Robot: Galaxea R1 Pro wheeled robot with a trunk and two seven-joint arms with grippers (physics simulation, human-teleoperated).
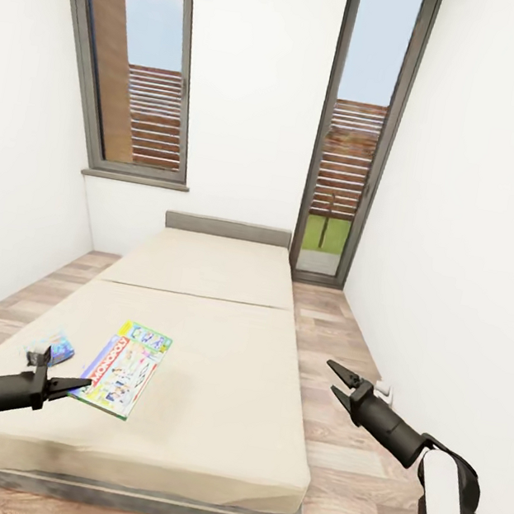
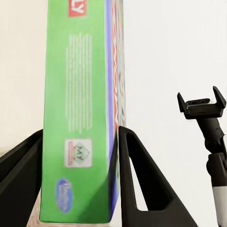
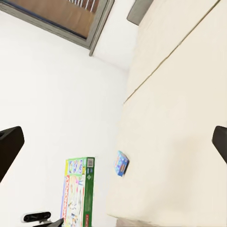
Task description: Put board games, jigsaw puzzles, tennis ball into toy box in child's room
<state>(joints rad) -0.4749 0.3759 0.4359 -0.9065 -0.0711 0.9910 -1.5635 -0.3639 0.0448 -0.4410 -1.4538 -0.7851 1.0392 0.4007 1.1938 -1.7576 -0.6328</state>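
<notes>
On the beige bed (image 1: pixel 211 383), near its front left, is one small board game. The white-blue-green Monopoly box (image 1: pixel 125 368) is tilted up off the mattress, and my left gripper (image 1: pixel 63 373) holds it by its near edge. In the left wrist view the box's green side (image 2: pixel 78 118) sits between the two black fingers (image 2: pixel 137 179), which touch it on both sides. The smaller light-blue game box (image 1: pixel 53 348) lies flat just left of it, also visible as a blue box (image 3: pixel 121 163). My right gripper (image 1: pixel 339 385) hangs open and empty over the floor right of the bed. The toy box and table are out of view.
The bed has a grey headboard (image 1: pixel 228 229) against the far wall. A window (image 1: pixel 135 61) is at the back left and a tall glass door (image 1: pixel 357 132) at the back right. White walls close in on both sides. Wood-plank floor (image 1: pixel 338 471) runs along the bed's right side.
</notes>
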